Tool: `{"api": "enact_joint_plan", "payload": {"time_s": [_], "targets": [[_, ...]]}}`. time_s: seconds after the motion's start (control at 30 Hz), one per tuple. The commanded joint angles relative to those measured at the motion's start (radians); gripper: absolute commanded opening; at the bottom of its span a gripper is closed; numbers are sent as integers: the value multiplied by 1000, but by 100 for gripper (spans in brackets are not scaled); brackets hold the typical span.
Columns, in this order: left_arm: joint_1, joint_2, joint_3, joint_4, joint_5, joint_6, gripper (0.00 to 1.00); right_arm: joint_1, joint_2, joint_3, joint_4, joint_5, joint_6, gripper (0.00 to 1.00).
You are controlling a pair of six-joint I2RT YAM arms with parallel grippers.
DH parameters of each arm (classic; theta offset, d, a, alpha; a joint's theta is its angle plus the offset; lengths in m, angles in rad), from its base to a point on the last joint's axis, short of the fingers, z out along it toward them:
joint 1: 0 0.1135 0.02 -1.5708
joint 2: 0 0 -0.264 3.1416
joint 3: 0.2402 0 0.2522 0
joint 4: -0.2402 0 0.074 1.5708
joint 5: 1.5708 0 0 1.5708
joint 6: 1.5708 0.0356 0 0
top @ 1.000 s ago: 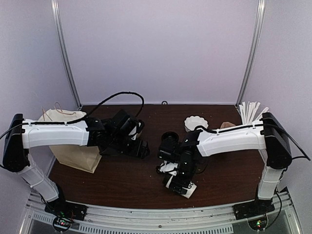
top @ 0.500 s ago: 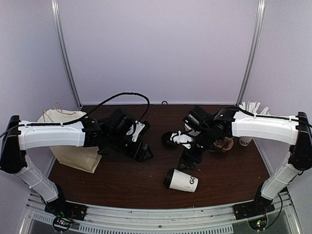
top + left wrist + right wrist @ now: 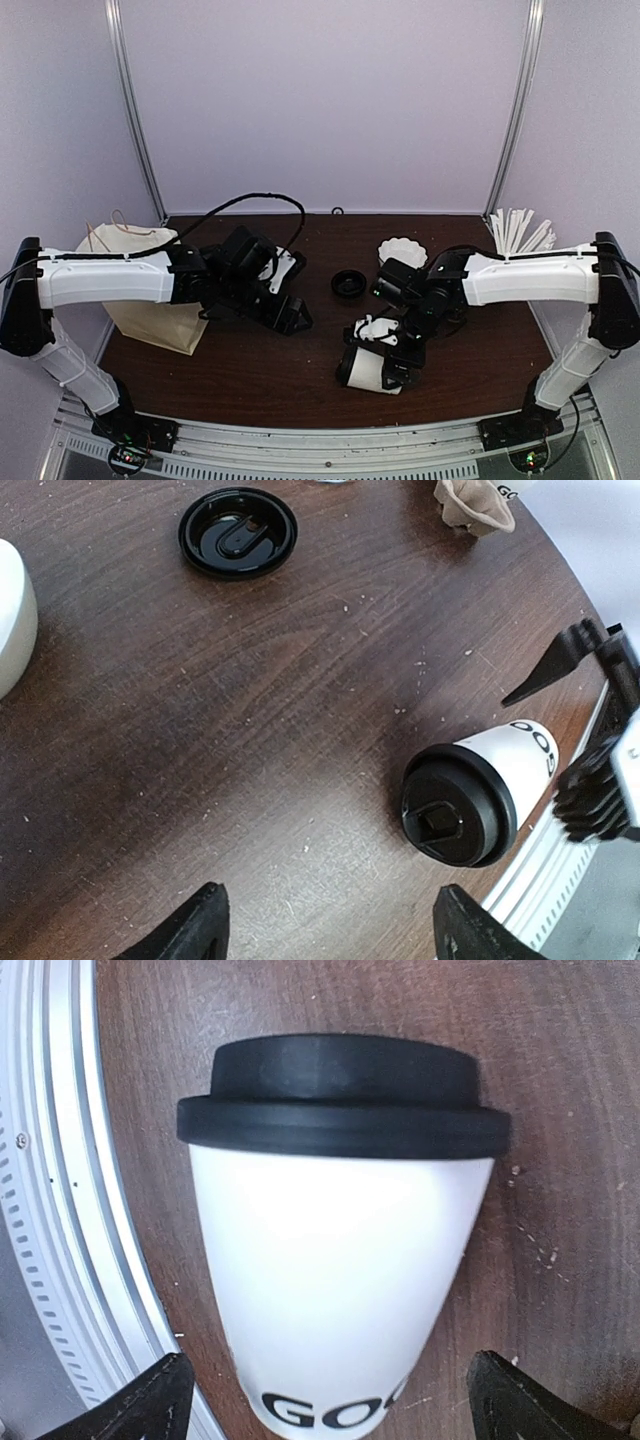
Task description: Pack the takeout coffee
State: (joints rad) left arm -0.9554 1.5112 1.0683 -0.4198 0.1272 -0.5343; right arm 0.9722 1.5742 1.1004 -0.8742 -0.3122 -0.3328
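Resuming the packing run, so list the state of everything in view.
Coffee cup: on its side, lid on.
Loose black lid: lying alone, on no cup.
Paper bag: upright.
Left jaws: open, empty.
Right jaws: open, straddling the coffee cup, not touching.

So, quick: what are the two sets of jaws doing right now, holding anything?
Left gripper: jaws open, empty.
Right gripper: jaws open, either side of the lying cup, not gripping it.

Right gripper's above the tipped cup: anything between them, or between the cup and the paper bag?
Nothing visible separates the right gripper from the cup, which lies on its side between the open fingers. Toward the paper bag, the left gripper hangs over the table across that route.
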Motion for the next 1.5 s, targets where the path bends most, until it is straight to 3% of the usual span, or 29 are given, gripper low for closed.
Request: {"api": "enact_joint_plan", "payload": {"time_s": [0.0, 0.13, 0.27, 0.33, 0.47, 0.6, 0.8, 0.93, 1.03, 1.2, 1.47], "targets": [[6, -6, -20, 68, 41, -48, 73, 25, 70, 6, 47, 25, -6, 99], [6, -2, -66, 133, 110, -55, 73, 27, 146, 15, 69, 10, -14, 99], [6, -18, -117, 193, 131, -26, 73, 26, 170, -2, 99, -12, -16, 77], [6, -46, -154, 232, 137, 6, 73, 27, 145, -11, 110, -15, -23, 73], [6, -126, -223, 321, 180, 100, 74, 19, 48, -22, 133, -57, -65, 72], [6, -166, -218, 333, 295, 202, 74, -22, -30, -2, 131, -243, -98, 71], [0, -167, -158, 390, 435, 204, 76, -58, -43, 77, 71, -445, -142, 69], [-5, -167, -134, 450, 524, 176, 76, -58, -43, 97, 61, -489, -133, 71], [-15, -143, -91, 387, 543, 178, 77, -58, -42, 101, 59, -498, -134, 72], [-26, -109, -63, 357, 549, 193, 86, -59, -42, 112, 52, -506, -137, 72], [-50, -49, -5, 294, 541, 218, 86, -58, -48, 131, 27, -514, -143, 72]]}}
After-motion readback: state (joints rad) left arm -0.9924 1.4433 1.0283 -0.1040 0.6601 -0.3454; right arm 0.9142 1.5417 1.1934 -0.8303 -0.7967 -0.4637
